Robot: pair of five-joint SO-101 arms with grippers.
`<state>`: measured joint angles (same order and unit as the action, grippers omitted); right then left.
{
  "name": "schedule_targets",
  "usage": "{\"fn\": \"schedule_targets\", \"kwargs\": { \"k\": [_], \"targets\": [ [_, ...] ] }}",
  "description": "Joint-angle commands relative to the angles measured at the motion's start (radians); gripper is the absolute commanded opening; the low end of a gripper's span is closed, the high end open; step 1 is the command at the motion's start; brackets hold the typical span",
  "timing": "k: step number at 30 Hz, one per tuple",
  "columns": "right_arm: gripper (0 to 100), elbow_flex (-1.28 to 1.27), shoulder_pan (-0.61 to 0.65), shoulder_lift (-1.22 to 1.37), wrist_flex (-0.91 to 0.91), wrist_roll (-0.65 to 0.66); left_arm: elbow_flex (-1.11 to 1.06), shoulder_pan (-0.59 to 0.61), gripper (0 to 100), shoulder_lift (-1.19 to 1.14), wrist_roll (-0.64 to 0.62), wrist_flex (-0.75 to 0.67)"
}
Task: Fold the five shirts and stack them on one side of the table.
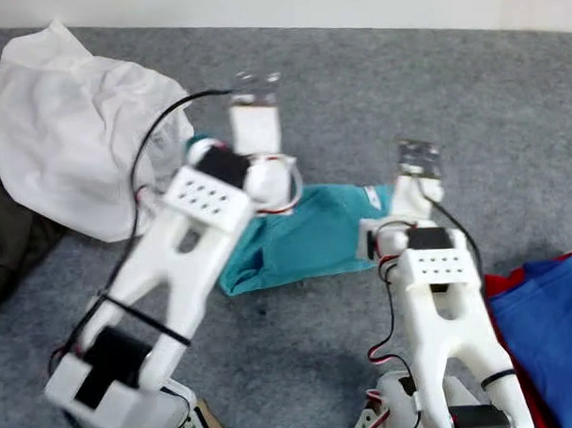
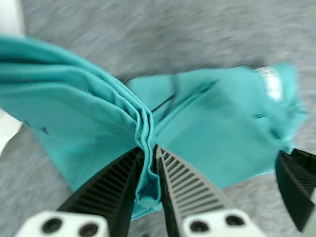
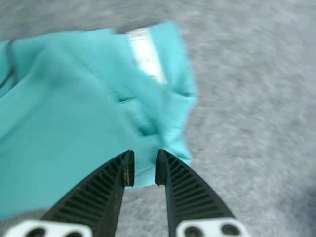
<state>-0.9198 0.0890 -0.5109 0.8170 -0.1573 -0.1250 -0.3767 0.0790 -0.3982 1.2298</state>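
- Cloth, white and crumpled (image 1: 67,128), is heaped at the far left corner of the grey felt-like table (image 1: 507,94).
- Left gripper (image 2: 149,150) is clamped tight on a gathered fold of the soft teal fabric shirt (image 2: 217,123).
- The teal fabric shirt sprawls across the table's middle.
- Right gripper (image 3: 144,160) sits at the shirt's right-hand hem, its claw narrowed to a slit and gripping nothing.
- A blue shirt (image 1: 553,327) overlaps a red shirt (image 1: 503,286) at the near right edge.
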Motion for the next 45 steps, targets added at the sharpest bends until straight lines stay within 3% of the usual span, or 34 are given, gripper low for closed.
{"fn": "schedule_targets", "kwargs": {
  "k": [1,15,25,34,45],
  "targets": [
    [9.1,0.007,-0.085,-0.035,-0.039,-0.054,0.232,-0.104,1,-0.104,-0.012,0.018],
    [9.1,0.008,-0.334,-0.035,-0.050,-0.110,0.610,-0.315,1,-0.467,-0.012,0.063],
    [9.1,0.002,-0.363,-0.035,-0.048,-0.110,0.802,-0.381,1,-0.694,-0.014,0.069],
    [9.1,0.001,-0.360,-0.035,-0.048,-0.110,0.803,-0.452,2,-0.656,-0.009,0.109],
    [9.1,0.004,-0.357,-0.035,-0.048,-0.103,0.812,-0.453,42,-0.565,-0.009,0.155]
  ]
}}
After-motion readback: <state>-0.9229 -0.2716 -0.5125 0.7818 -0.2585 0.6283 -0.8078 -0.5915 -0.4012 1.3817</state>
